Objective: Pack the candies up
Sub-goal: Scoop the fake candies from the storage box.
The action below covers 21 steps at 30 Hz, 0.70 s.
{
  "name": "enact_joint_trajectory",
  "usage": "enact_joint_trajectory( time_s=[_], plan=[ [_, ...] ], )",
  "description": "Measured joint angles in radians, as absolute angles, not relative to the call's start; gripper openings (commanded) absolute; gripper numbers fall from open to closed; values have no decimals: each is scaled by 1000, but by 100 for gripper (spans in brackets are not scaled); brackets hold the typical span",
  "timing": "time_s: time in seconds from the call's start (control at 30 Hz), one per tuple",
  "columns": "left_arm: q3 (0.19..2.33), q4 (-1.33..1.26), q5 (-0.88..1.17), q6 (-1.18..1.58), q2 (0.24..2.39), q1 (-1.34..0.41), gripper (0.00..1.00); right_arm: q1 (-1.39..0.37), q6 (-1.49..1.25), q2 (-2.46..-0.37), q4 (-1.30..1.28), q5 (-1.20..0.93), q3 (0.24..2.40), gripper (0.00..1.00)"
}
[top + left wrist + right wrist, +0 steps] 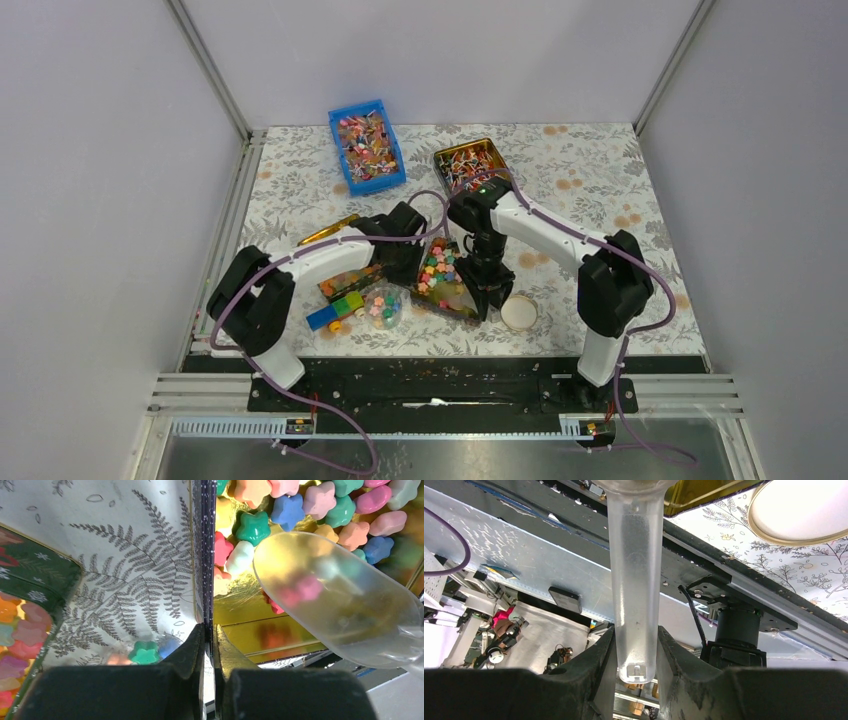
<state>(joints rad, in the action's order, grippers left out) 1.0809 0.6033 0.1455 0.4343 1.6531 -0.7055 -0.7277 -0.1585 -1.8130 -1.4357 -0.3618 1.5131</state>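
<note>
**Empty scoop over the tin: watch for roll and spill**

Your right gripper [635,641] is clenched on the round handle of a translucent frosted plastic scoop [634,570]. The jaws press it from both sides near its butt end. The scoop's bowl hangs empty and low over the gold-lined metal tin [260,620], with a few pieces beneath showing through it, a pink one clearest.

Your left gripper [209,635] is clamped on that tin's thin dark side wall, one finger inside and one outside, steadying it on the grey fern-patterned surface [125,555].

The small pastel star- and flower-shaped candies [295,505] lie heaped in the far part of the tin. A few more sit in a small clear container [381,305] just left of the tin. A round white lid [804,510] lies on the surface to the right.

What could go wrong:
- The handle is smooth and round, so it may twist in your grasp and tip out any candies it picks up.
- The path to the container passes close by your left gripper, and a knock there would scatter candies.
- A hard drag of the scoop could pull the tin's thin wall out of the clamp, or tilt the tin.
</note>
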Motion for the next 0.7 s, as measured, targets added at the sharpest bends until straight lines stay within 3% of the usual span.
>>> enact_joint_trajectory(
  time_s=[0.7],
  plan=[
    [1054,634,90,464,1618,-752,0,-728,-139,-1921,-1494,-383,1598,0]
  ],
)
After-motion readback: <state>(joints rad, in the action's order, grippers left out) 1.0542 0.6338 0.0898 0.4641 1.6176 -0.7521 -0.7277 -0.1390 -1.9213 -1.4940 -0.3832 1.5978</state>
